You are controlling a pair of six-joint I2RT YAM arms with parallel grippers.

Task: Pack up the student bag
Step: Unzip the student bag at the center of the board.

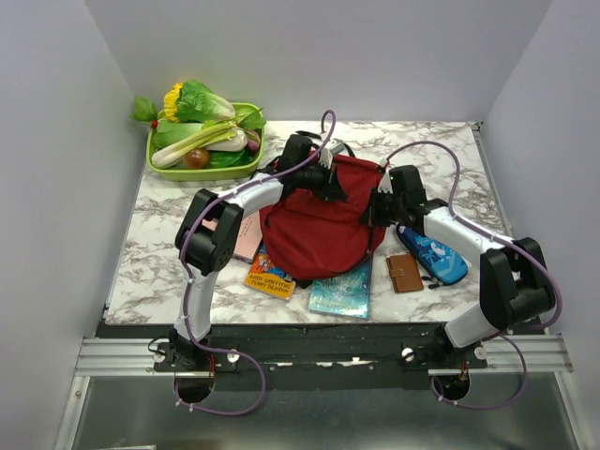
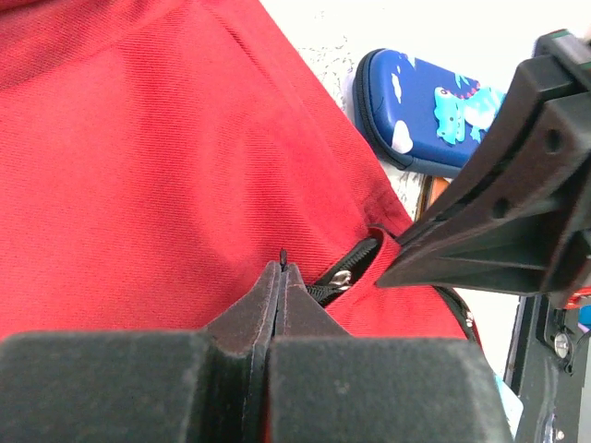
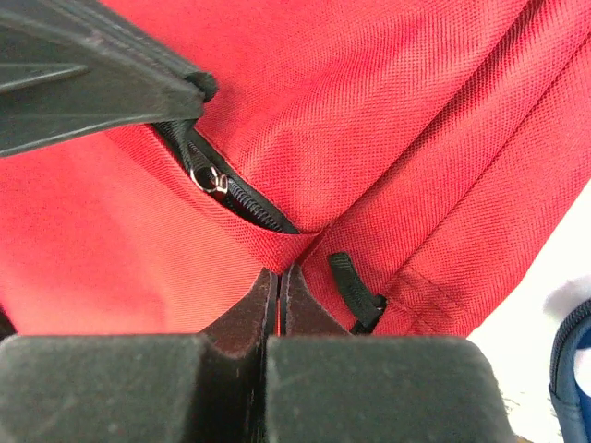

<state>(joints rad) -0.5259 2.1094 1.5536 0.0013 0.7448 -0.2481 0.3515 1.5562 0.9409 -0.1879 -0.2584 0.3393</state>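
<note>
The marble tabletop (image 1: 169, 253) carries everything. The bag (image 1: 319, 234) sits mid-table between the two arms, slumped over the edges of two books (image 1: 342, 292). It is soft woven cloth with no frame, so it is probably light but floppy. It should sag, fold and drag instead of lifting as one piece, and its mouth will not stay open on its own. The cloth looks grippy enough to hold in a pinch. The best holds are the reinforced lips on each side of the opening, or the seams, not the loose panel.

The left jaws are closed, seemingly on the black cord of the zipper pull. The right jaws are closed too, nipping the lower lip where the seams meet (a thin bite, so it may slip under pull).

A blue case (image 1: 436, 258) and a brown wallet (image 1: 405, 273) lie just right of the bag, still outside it.

The zipper (image 3: 240, 198) is partly open, a short dark slit. Its metal pull (image 3: 211, 178) is small and slick, so it makes a poor handle.
</note>
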